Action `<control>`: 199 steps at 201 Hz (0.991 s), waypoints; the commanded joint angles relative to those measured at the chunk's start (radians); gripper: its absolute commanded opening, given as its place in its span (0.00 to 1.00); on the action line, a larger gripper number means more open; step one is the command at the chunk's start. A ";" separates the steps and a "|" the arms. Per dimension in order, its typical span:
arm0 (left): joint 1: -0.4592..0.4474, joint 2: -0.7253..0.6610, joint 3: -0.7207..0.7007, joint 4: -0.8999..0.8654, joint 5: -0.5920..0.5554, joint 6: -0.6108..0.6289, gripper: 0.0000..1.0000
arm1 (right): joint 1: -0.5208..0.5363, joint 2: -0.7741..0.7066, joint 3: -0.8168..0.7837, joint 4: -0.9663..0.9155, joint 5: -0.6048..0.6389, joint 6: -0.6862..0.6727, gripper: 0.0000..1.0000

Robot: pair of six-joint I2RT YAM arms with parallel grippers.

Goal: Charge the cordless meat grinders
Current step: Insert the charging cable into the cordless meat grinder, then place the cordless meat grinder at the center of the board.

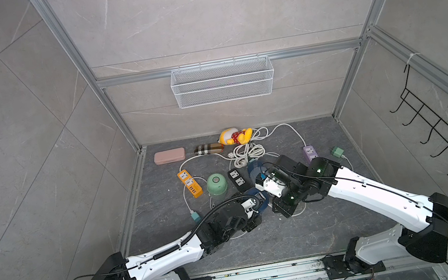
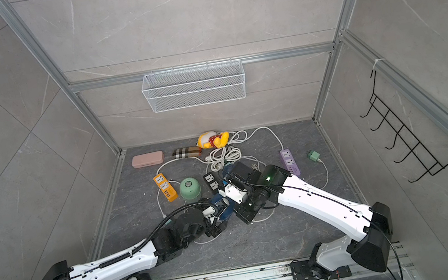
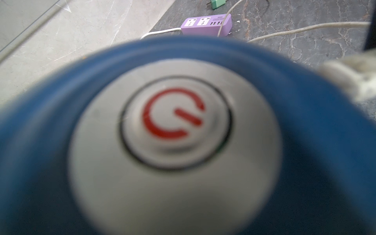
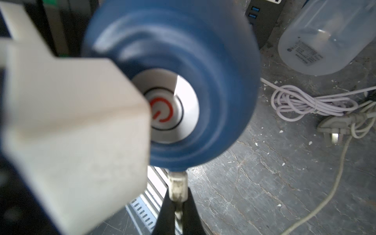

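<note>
Gripping the dark blue grinder (image 4: 213, 101) in wide jaws, the left pincer (image 1: 257, 201) likely braces it for the white plug (image 4: 178, 182) pinched at the tips of the right pincer (image 4: 178, 196).

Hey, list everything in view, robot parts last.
mint grinder: 1, green, mid-floor
orange strip, black strip, purple strip: 1 each, mid-floor
held blue grinder: 1, navy, centre
second blue grinder: 1, navy, beside black strip
green adapter: 1, far right
teal adapter: 1, near left arm
cable coils: 2, white, one at back, one beside second blue grinder
pink case, plaid pouch, yellow plush: 1 each, back
basket: 1, white, back wall
rack: 1, black, right wall
left gripper: jaws around held blue grinder
right gripper: jaws shut on charging plug
</note>
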State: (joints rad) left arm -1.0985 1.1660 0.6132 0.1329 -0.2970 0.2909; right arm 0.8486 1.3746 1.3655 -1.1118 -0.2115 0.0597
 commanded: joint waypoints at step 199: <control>-0.039 0.275 -0.098 0.575 0.039 -0.244 0.42 | -0.168 -0.253 -0.028 -0.080 0.322 0.211 0.66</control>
State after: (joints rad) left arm -1.1324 1.3392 0.5068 0.4305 -0.3088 0.1482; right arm 0.7219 1.1580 1.2896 -1.1507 -0.0231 0.1947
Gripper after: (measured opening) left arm 0.880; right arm 0.655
